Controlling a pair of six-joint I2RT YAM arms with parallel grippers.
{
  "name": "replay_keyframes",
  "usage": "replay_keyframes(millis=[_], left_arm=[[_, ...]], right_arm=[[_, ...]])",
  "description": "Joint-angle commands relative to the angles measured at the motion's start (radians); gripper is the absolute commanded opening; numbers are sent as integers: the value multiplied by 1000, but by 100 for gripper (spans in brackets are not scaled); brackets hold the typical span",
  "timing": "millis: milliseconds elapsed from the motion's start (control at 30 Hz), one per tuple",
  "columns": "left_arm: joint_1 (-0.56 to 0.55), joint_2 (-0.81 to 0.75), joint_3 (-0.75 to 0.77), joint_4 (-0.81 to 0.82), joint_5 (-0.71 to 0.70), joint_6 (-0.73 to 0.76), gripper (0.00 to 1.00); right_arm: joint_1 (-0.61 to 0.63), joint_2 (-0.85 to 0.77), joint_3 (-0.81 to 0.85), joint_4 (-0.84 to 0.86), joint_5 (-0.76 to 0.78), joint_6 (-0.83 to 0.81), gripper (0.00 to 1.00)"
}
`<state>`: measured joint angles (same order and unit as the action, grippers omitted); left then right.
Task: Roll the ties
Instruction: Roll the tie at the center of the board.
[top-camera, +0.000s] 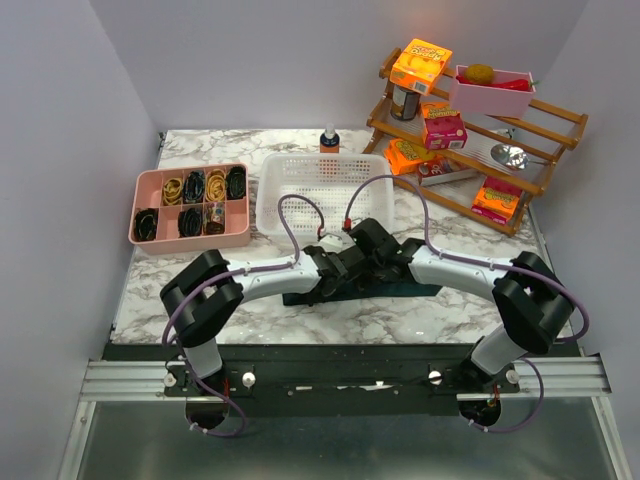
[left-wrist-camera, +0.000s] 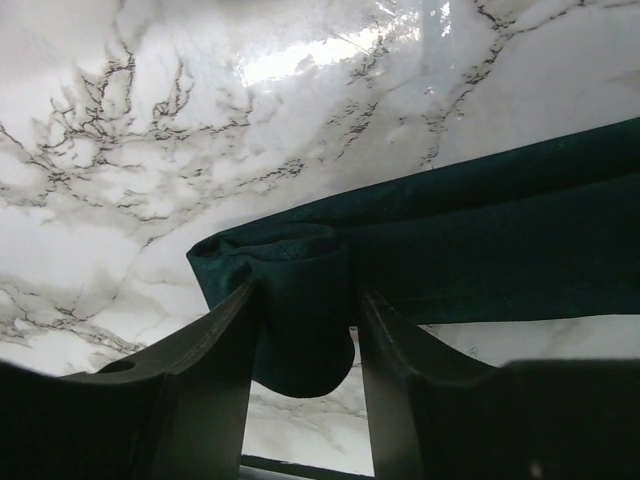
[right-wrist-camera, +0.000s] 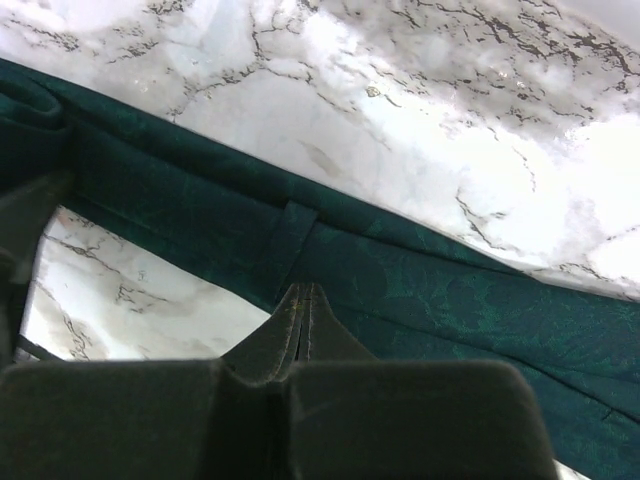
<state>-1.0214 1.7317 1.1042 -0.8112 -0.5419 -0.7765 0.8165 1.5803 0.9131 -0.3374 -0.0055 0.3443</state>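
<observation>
The dark teal tie lies flat across the marble table, running left to right under both grippers. In the left wrist view its end is folded into a small roll. My left gripper is partly open around that roll, with one finger on each side of it. The rest of the tie trails off to the right. My right gripper is shut with its tips together, resting over the flat tie with nothing seen between the jaws. In the top view the left gripper and right gripper meet at the table's middle.
A white basket stands just behind the grippers, with a small bottle behind it. A pink divided tray of rolled items is at the back left. A wooden rack with boxes fills the back right.
</observation>
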Motion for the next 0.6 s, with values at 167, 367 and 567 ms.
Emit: replay_keyframes(millis=[167,367,567], left_arm=[[-16,-64,-46,127,39,-43,66],[-14,-217,-127,256,46,-35,72],[18,-375,-199,313,68,-18,82]], right_arm=[[0,17,-16,24,10,4,1],[0,-2,-13,34,-42,-11,1],[3,-39,16,46,-103,-45,1]])
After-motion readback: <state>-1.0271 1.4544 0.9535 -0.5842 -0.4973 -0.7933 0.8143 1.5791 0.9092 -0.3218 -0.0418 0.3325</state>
